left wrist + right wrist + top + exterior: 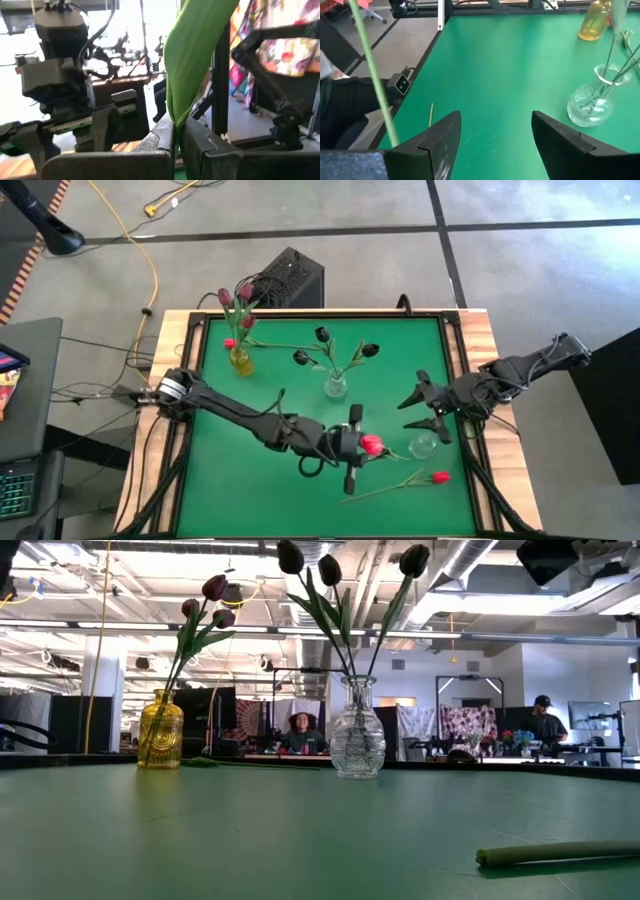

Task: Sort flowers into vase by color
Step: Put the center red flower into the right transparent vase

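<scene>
My left gripper point(356, 446) hangs over the table's middle near part, shut on a red tulip point(371, 445). My right gripper point(415, 412) stands open to its right, with nothing between its fingers point(445, 135). In the right wrist view a thin green stem point(372, 75) passes one finger's outer side; whether it touches, I cannot tell. A second red tulip point(440, 477) lies flat on the mat near the front. The yellow vase point(240, 361) holds maroon tulips. The clear vase point(335, 386) holds dark tulips. My left gripper pinches the red tulip's green leaf and stem point(175, 125) between its two shut fingers. The leaf point(195, 55) rises above the fingertips. The red head point(372, 445) sits close beside the gripper. The flower is lifted clear of the table.
A small clear glass point(423, 445) stands just in front of my right gripper. The lying tulip's stem end point(560, 855) shows in the low view. A black box point(290, 278) sits behind the table. People sit in the room beyond point(300, 732). Open green mat lies at front left point(240, 490).
</scene>
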You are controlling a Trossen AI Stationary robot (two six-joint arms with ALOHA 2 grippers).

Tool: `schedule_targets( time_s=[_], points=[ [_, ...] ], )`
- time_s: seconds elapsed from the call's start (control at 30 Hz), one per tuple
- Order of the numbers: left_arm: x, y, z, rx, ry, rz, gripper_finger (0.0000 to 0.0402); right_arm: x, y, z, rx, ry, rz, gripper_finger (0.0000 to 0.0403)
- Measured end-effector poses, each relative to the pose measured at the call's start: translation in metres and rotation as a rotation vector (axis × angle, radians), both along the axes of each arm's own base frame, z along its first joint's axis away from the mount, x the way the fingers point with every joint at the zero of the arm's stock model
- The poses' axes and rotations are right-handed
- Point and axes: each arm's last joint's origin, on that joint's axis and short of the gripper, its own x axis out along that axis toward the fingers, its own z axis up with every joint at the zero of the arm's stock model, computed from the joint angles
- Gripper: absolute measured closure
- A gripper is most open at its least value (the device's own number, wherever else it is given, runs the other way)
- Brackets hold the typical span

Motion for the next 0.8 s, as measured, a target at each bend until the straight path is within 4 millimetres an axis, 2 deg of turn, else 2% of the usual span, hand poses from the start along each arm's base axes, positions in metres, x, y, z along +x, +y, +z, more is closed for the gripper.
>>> schedule_targets(
  time_s=[0.1,0.27,0.47,0.6,0.7,0.8],
  points=[
    [0.01,0.008,-0.001,-0.016,-0.065,-0.018,0.0401,-0.005,-0.003,0.0,-0.004,0.006,-0.015,0.0133],
    [0.025,0.026,-0.014,-0.026,-0.029,0.023,0.0401,-0.015,-0.009,0.0,-0.041,0.007,-0.08,0.0133],
    [0.028,0.045,-0.005,-0.056,-0.082,0.054,0.0401,-0.027,-0.015,0.006,-0.024,-0.038,-0.09,0.0133],
    [0.039,0.051,-0.017,-0.103,-0.082,0.033,0.0401,-0.035,-0.019,0.009,-0.036,-0.078,-0.104,0.0133],
    [0.057,0.05,-0.029,-0.095,-0.057,0.021,0.0401,-0.041,-0.022,0.009,-0.048,-0.078,-0.119,0.0133],
    [0.068,0.049,-0.027,-0.06,-0.017,0.016,0.0401,-0.047,-0.025,0.009,-0.052,-0.082,-0.135,0.0133]
  ],
)
